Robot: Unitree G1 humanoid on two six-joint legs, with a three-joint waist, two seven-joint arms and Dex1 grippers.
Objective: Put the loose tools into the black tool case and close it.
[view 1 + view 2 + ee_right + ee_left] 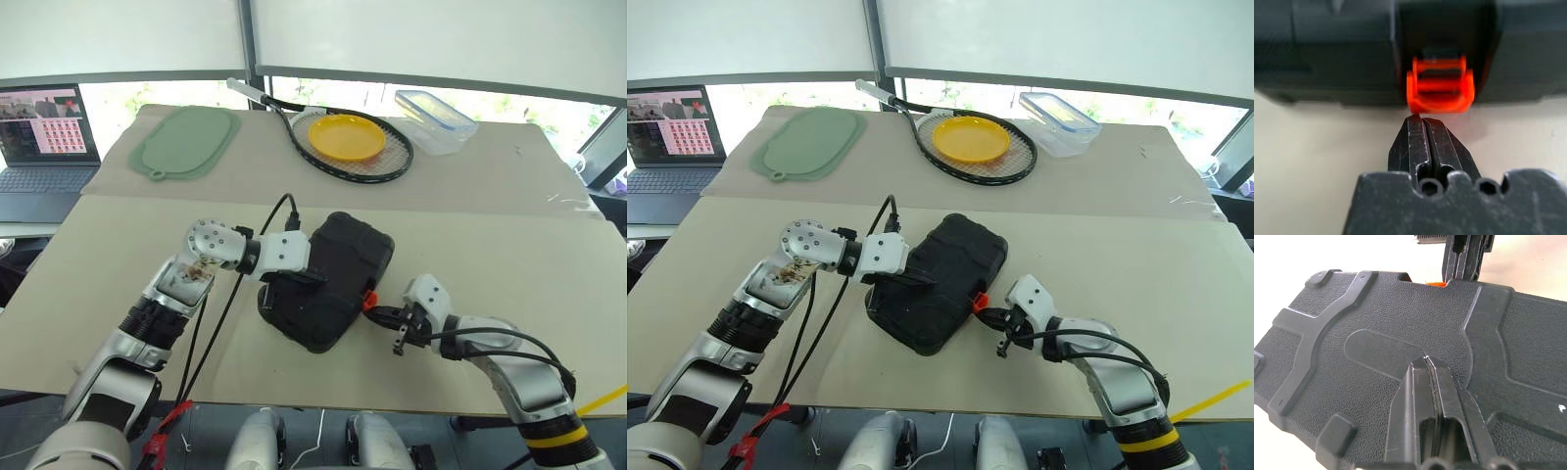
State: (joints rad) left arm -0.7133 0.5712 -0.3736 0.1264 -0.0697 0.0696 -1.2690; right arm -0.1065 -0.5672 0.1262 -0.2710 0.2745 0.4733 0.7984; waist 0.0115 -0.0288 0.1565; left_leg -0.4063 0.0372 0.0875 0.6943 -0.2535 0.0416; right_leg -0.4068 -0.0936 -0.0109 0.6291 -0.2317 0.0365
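No text, label, brand, number or sign could be read anywhere. The laptop (44, 137) at the ten o'clock edge of the scene showed a screen with a grid of small reddish thumbnails, too small to make out any writing. The black tool case (328, 279) at the centre carried only moulded ribs and a plain orange latch (1440, 90), without legible marking.
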